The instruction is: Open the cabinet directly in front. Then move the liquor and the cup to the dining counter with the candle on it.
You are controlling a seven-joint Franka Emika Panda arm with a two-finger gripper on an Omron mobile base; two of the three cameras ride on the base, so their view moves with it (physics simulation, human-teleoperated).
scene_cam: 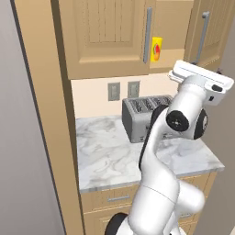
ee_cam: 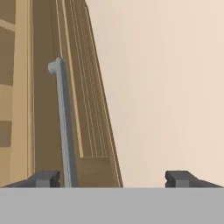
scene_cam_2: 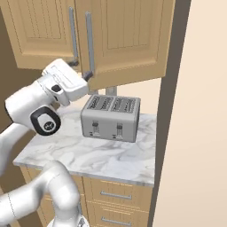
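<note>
Hand view: gripper, released (jaws wide), sits beside the cabinet door's handle; door-opening step, next likely reaching the cup.

Right cabinet door stands ajar, leaving a narrow gap beside the left door; the cup shows through it. A toaster sits below the doors.

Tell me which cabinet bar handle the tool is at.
The right door's handle, beside the left door's; the open tool sits at its lower end, above the toaster.
</note>
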